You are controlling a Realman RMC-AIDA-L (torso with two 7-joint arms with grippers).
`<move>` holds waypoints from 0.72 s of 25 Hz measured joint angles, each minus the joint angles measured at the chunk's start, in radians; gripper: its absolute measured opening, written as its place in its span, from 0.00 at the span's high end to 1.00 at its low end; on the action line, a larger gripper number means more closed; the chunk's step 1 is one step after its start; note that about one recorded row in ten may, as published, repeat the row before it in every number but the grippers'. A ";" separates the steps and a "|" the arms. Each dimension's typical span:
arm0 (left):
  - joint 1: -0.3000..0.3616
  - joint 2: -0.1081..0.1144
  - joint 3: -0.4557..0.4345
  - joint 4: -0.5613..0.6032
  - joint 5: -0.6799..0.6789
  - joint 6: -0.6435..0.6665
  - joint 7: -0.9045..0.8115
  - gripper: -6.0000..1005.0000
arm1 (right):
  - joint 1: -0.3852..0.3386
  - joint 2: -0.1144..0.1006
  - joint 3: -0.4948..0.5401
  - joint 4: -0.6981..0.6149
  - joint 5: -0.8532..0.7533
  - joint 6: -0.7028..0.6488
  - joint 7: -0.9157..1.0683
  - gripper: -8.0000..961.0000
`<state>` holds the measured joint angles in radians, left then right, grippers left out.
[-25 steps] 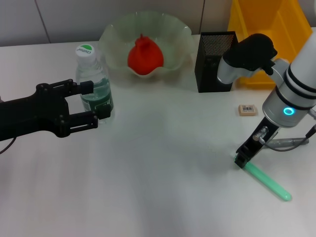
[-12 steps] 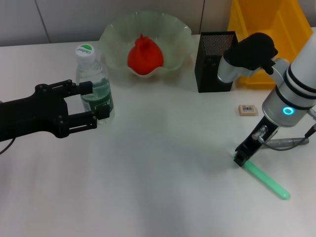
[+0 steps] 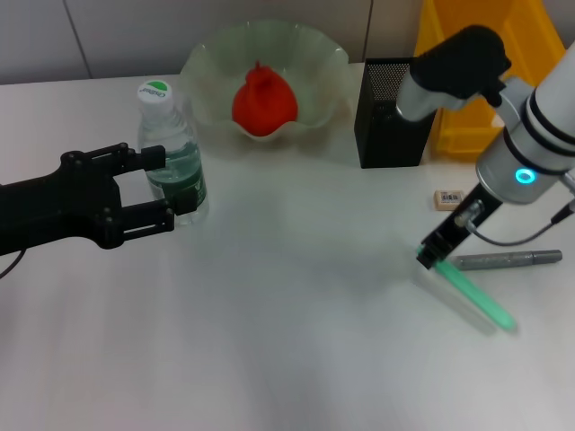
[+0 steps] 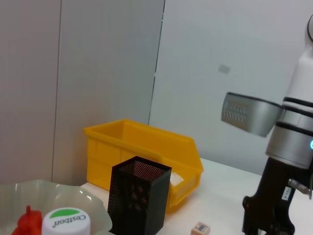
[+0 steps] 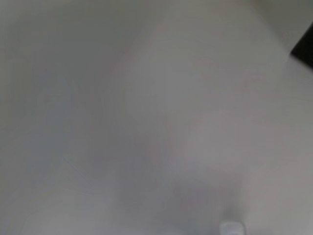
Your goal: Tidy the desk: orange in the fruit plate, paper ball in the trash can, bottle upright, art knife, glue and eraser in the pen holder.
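Observation:
The bottle point(image 3: 171, 148) stands upright just behind the fingers of my left gripper point(image 3: 167, 186), which is open; its cap point(image 4: 66, 223) fills the bottom of the left wrist view. The orange point(image 3: 264, 102) lies in the fruit plate point(image 3: 207, 65). My right gripper point(image 3: 430, 259) is shut on one end of a green glue stick point(image 3: 473, 295), which slants down to the table. The grey art knife point(image 3: 508, 259) lies beside it. The eraser point(image 3: 449, 198) lies on the table in front of the pen holder point(image 3: 393, 115). The paper ball is hidden.
The yellow trash can point(image 3: 486, 76) stands at the back right, behind the pen holder point(image 4: 138, 200) and touching it. The right arm's elbow point(image 3: 458, 63) hangs over both. The right wrist view shows only bare table.
The right gripper has risen and moved left with the glue stick, uncovering the art knife. The left gripper has drawn back a little from the bottle.

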<state>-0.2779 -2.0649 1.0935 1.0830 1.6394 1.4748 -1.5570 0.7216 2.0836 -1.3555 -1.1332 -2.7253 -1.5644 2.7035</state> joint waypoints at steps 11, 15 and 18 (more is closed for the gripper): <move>-0.001 0.000 -0.010 0.000 0.000 0.000 0.000 0.26 | 0.016 -0.003 0.029 -0.076 0.006 0.117 0.001 0.80; 0.000 0.000 -0.019 -0.001 0.000 0.002 0.000 0.26 | 0.018 -0.002 0.031 -0.095 0.008 0.183 0.001 0.80; 0.000 0.000 -0.019 -0.003 0.000 0.003 0.000 0.26 | 0.018 -0.001 0.033 -0.102 0.018 0.265 0.010 0.80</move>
<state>-0.2777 -2.0646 1.0744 1.0795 1.6399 1.4777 -1.5570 0.7400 2.0825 -1.3220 -1.2356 -2.7074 -1.2991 2.7133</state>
